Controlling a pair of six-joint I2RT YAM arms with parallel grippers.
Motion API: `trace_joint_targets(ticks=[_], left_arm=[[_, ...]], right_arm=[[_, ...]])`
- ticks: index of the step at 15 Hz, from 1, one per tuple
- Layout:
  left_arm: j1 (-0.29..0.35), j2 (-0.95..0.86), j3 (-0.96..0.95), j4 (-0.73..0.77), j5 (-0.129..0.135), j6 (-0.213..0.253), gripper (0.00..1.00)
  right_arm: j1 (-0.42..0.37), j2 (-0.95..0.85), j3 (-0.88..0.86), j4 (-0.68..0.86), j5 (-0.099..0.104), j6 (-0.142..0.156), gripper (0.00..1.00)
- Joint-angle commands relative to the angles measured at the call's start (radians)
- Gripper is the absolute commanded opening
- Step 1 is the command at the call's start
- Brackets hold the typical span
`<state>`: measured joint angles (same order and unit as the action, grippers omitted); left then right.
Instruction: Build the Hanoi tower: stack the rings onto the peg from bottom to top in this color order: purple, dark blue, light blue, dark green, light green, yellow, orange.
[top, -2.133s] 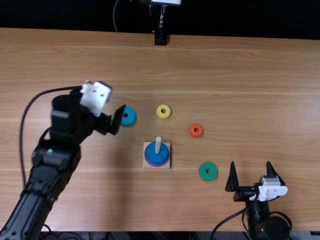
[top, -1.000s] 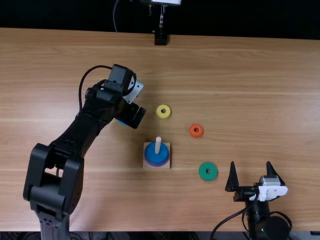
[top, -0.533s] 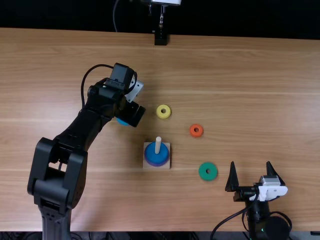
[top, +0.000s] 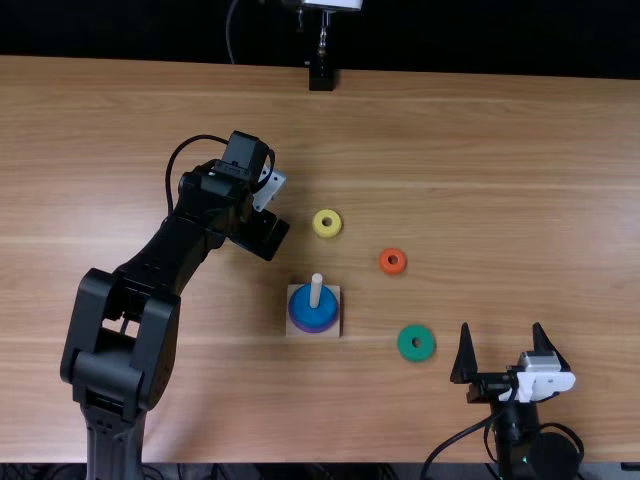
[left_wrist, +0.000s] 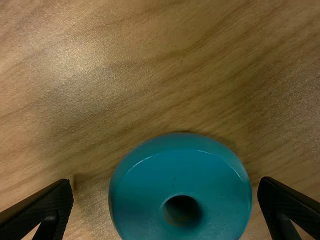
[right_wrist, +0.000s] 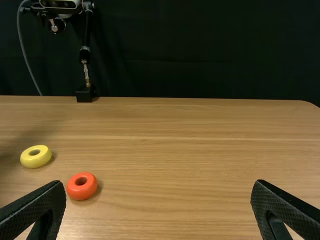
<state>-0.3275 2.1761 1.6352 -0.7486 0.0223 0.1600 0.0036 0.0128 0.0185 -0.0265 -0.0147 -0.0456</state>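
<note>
Standing with fingers spread, the left hand (top: 263, 239) has one light blue ring (left_wrist: 137, 195) between them on the bench (top: 500, 200), a gap on each side. Next, one square base (top: 334, 292) carries one peg (top: 316, 288) with two rings: the dark blue ring (top: 312, 315) over the purple ring (top: 315, 331). Just beyond lies one yellow ring (top: 317, 224); farther right, one orange ring (top: 386, 268), then one green ring (top: 404, 343) nearer the front edge, all three well apart. The right hand (top: 502, 328), spread wide, is near that edge, with bench running beyond it toward the far edge.
</note>
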Motion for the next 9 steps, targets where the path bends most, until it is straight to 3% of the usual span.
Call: trace_joint_targets(ticks=[1, 2, 9], left_arm=[[-0.016, 0.017, 0.026, -0.001, -0.004, 0.009, 0.59], [-0.021, 0.016, 0.026, -0.001, -0.004, 0.009, 0.02], [-0.031, 0.005, 0.035, -0.089, -0.004, 0.004, 0.0]], right_arm=[[-0.014, -0.013, -0.005, 0.001, -0.002, 0.001, 1.0], [-0.014, -0.013, -0.006, 0.001, 0.0, 0.001, 1.0], [-0.014, -0.013, -0.006, 0.001, -0.002, 0.001, 1.0]])
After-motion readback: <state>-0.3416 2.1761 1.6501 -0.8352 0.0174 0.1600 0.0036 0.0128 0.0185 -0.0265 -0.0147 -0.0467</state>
